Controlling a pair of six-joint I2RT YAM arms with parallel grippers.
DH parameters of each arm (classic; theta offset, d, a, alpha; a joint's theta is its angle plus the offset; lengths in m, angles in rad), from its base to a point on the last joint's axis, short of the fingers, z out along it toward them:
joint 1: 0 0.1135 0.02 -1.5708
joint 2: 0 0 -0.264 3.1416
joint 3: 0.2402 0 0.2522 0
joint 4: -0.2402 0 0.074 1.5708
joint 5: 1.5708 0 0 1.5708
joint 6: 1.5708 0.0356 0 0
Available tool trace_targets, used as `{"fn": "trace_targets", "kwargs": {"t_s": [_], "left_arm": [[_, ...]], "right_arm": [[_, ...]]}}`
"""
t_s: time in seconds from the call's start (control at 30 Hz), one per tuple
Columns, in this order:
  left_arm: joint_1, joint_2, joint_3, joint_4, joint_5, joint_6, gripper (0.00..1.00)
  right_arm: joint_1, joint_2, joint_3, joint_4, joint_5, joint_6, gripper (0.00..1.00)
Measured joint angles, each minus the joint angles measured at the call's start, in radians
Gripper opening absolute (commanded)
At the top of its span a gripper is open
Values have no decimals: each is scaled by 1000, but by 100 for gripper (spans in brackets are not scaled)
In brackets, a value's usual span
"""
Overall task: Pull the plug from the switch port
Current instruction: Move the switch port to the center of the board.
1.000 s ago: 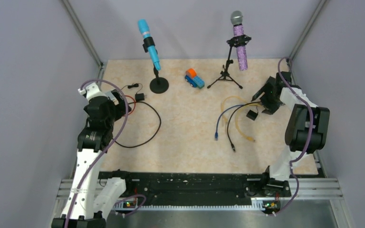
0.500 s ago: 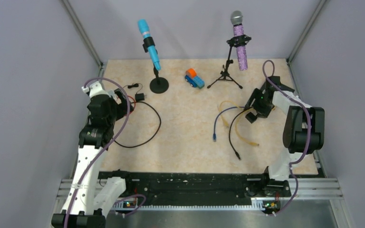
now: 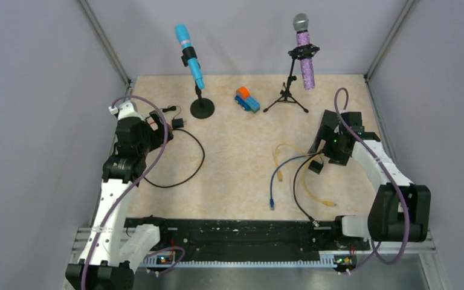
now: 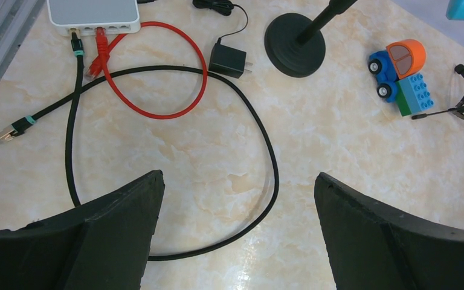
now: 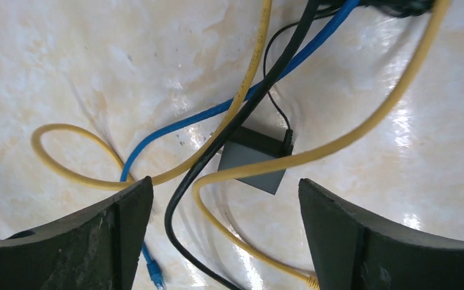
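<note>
Table (image 3: 235,151): beige marbled top, glossy, with glare patches in the right wrist view.

Right gripper (image 5: 225,184) is spread wide and pinching nothing. It hangs over cable loops, not over the target. Left gripper (image 4: 238,175) is also spread wide and empty, well apart on the other side near the white box (image 4: 93,15). Ignore that box.

The switch port (image 5: 399,6) is on the black box, of which only a dark sliver shows at the top edge of the right wrist view, where the cables converge. In the overhead view it's partly hidden under the right wrist. I can't tell which plug is seated.

My read is that you're in the approach.
- Follow the cables up to that dark edge.
- Confirm the seated plug before you close.
- Pinch the hard plug body, not the cord.
- Pull straight along the port axis. The box looks light and will likely slide on this slick top.

Cables:
- black cable (image 5: 241,121): thick, round, smooth jacket
- yellow cable (image 5: 350,136): springy loops
- blue cable (image 5: 217,112): thinner

All three cross between your fingers, so expect snags. The small cube (image 5: 251,163) is matte and sharp-edged with a thin lead. It's not your target.
</note>
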Motion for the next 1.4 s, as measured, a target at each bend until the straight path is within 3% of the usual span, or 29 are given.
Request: {"fn": "trace_targets", "kwargs": {"t_s": [0.3, 0.47, 0.63, 0.8, 1.17, 1.4], "left_arm": [[0, 0, 0, 17, 52, 6, 99], [0, -10, 0, 17, 65, 22, 99], [0, -31, 0, 19, 70, 27, 99], [0, -38, 0, 14, 81, 33, 99], [0, -76, 0, 7, 89, 50, 99], [0, -74, 0, 4, 88, 53, 99]], "right_arm": [[-40, -119, 154, -37, 266, 76, 97], [-254, -78, 166, 15, 256, 157, 95], [-385, 135, 234, 90, 130, 230, 90], [-386, 420, 473, 87, 52, 208, 93], [-386, 737, 842, 78, -39, 42, 95], [-355, 911, 1013, -52, -7, -77, 97]]}}
